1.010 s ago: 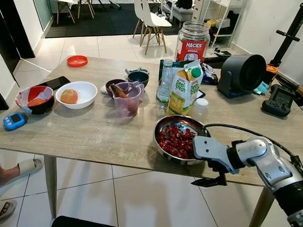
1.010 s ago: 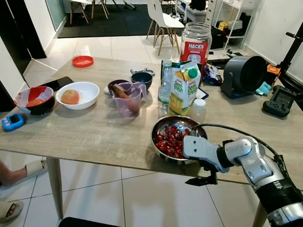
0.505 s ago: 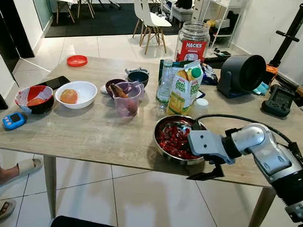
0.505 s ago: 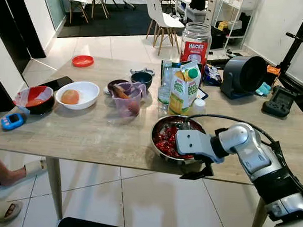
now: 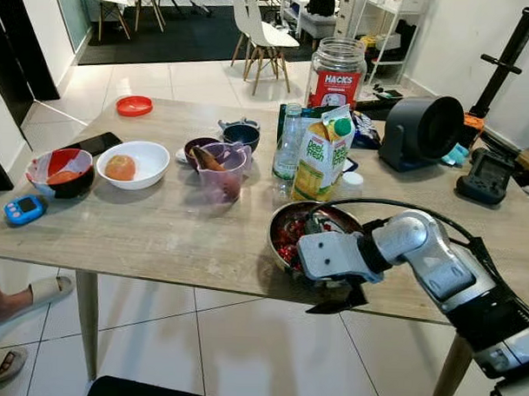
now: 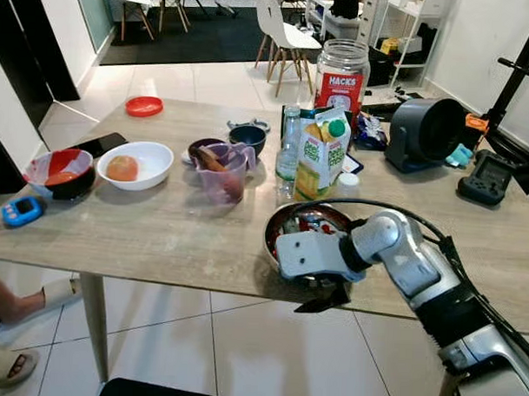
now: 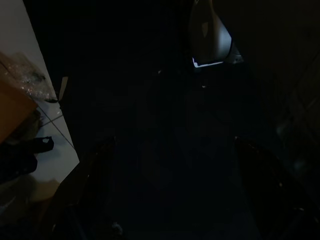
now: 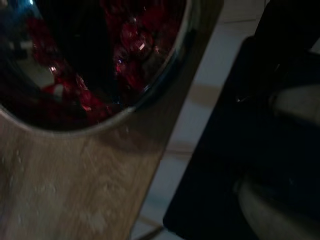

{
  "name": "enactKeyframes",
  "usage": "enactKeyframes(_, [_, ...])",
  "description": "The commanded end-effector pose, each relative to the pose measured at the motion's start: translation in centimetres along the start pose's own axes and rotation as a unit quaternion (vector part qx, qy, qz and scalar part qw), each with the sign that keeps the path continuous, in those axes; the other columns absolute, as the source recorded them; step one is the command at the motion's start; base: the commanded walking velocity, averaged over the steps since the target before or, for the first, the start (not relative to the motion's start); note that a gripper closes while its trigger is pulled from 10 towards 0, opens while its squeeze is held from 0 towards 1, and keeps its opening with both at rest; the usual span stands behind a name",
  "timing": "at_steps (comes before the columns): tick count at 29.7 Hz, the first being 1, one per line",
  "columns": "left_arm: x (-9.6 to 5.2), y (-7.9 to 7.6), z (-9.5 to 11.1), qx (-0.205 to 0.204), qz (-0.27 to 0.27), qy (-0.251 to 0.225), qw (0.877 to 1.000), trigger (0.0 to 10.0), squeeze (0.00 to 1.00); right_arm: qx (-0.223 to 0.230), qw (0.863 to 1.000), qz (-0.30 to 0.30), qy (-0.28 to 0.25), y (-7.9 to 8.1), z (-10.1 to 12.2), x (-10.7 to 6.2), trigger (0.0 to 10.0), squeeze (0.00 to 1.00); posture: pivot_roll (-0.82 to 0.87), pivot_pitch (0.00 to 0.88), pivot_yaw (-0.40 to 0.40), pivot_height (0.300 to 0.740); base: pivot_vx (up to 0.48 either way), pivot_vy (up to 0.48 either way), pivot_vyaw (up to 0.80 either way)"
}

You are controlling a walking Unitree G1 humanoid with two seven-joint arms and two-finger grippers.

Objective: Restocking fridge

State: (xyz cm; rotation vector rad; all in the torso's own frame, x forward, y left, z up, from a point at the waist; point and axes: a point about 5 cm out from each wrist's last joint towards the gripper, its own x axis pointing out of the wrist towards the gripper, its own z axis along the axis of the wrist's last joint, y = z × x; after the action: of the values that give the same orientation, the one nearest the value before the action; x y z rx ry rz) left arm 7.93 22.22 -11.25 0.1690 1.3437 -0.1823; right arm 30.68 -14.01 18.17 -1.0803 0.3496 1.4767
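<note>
Careful: your metal bowl (image 5: 291,235) of red fruit sits at the counter (image 5: 159,233) edge, right against the right end effector (image 5: 337,300); its fingers are open. A nudge could tip it onto the tiled floor (image 5: 199,335). Beyond it stand a juice carton (image 5: 322,157), a bottle (image 5: 289,142) and a jar (image 5: 337,72).

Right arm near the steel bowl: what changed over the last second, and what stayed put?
The right gripper slid toward the robot's left along the table's near edge, its wrist now covering part of the steel bowl of red pieces. Nothing was grasped. The bowl, juice carton, and other dishes stayed put.
</note>
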Motion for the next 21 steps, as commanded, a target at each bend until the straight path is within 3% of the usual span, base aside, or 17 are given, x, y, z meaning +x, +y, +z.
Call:
enactKeyframes(1, [0.1, -0.6, -0.2, -0.001, -0.008, 0.004, 1.0, 10.0, 0.0, 0.006, 0.999, 0.005, 0.034, 0.1, -0.6, 0.1, 10.0, 0.0, 0.02, 0.0, -0.018, 0.74, 0.0, 0.0, 0.0])
enactKeyframes(21, [0.2, -0.8, 0.0, -0.004, -0.011, 0.003, 1.0, 10.0, 0.0, 0.013, 0.992, 0.003, 0.127, -0.1, -2.1, -0.9, 10.0, 0.0, 0.02, 0.0, -0.025, 0.74, 0.0, 0.0, 0.0])
